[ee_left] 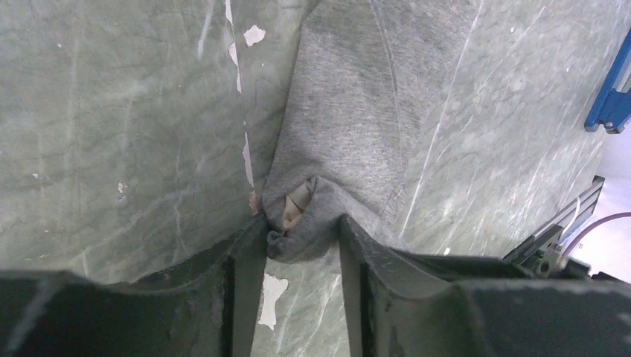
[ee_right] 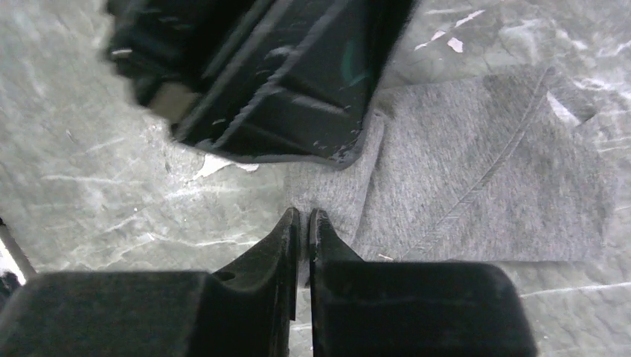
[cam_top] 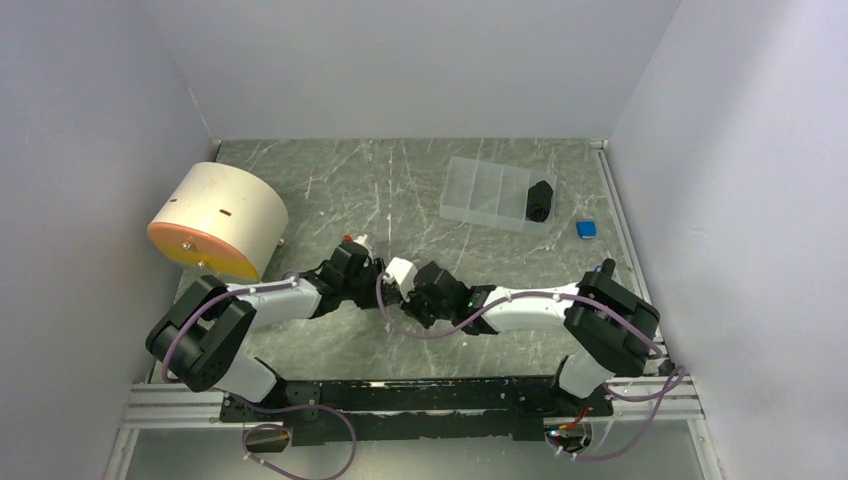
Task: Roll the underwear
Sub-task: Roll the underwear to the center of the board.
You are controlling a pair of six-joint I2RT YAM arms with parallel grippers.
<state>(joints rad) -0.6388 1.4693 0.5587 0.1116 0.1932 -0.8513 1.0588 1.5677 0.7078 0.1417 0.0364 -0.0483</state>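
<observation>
The grey underwear (ee_left: 357, 111) lies flat on the marbled grey table, and it also shows in the right wrist view (ee_right: 484, 178). In the top view it is hard to tell from the table under the two wrists. My left gripper (ee_left: 303, 230) is partly open around a bunched fold at the cloth's edge. My right gripper (ee_right: 303, 214) has its jaws almost together, pinched on the thin near-left edge of the cloth. The two grippers meet at mid-table, left (cam_top: 372, 272) and right (cam_top: 418, 300). The left gripper's black body (ee_right: 275, 74) hangs just beyond the right fingertips.
A cream drum with an orange face (cam_top: 215, 220) stands at the left. A clear compartment box (cam_top: 480, 188) holding a black object (cam_top: 540, 200) sits at the back right. A small blue object (cam_top: 586, 229) lies beside it and also shows in the left wrist view (ee_left: 612, 104).
</observation>
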